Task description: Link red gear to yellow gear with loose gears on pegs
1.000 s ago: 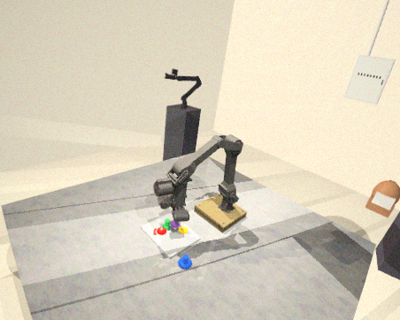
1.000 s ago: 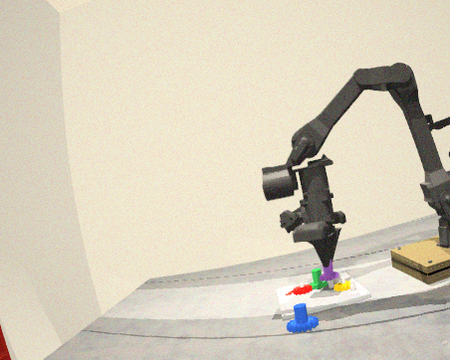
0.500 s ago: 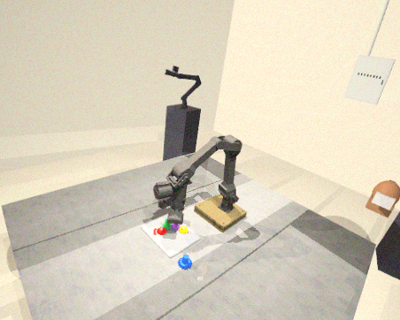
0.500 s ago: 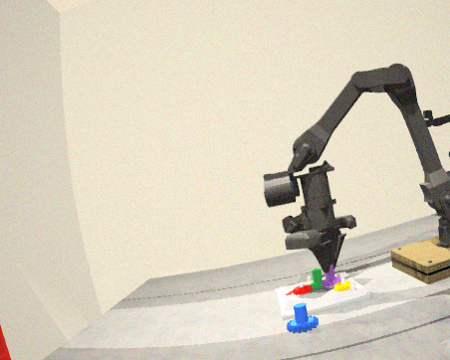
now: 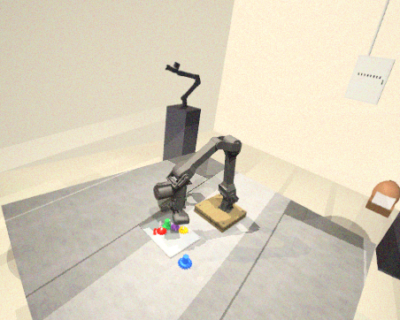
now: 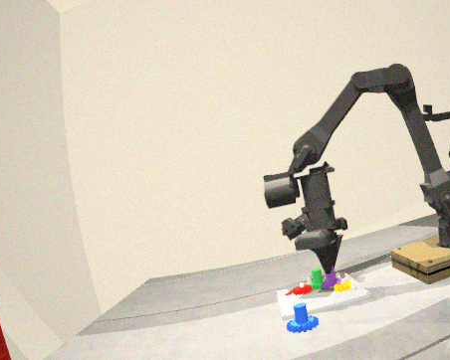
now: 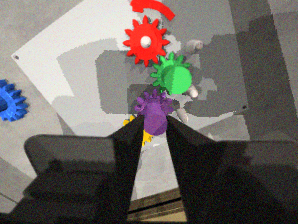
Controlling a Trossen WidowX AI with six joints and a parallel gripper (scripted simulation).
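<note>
The red gear (image 5: 162, 231) (image 6: 302, 289) (image 7: 146, 53) sits on a peg of the board (image 5: 172, 248) (image 6: 290, 308) (image 7: 45, 60). The green gear (image 5: 167, 224) (image 6: 317, 278) (image 7: 177, 79) stands beside it, teeth close to or touching the red ones. My gripper (image 6: 330, 270) (image 7: 154, 119) points down, shut on the purple gear's (image 5: 175, 228) (image 6: 330, 283) (image 7: 150, 102) handle. The purple gear is low over or on the board, between green and yellow; whether it sits flat is unclear. The yellow gear (image 5: 183, 230) (image 6: 342, 286) (image 7: 147, 138) is partly hidden in the wrist view. The blue gear (image 5: 185, 262) (image 6: 302, 324) (image 7: 16, 102) stands off the board.
Bare pegs show in the wrist view: one peg (image 7: 195, 46) near the red gear, another peg (image 7: 193, 92) beside the green gear and a third peg (image 7: 183, 115) beside the purple one. The red arrow (image 7: 159, 7) lies beside the red gear. The arm's wooden base (image 5: 220, 213) (image 6: 423, 261) stands behind the board.
</note>
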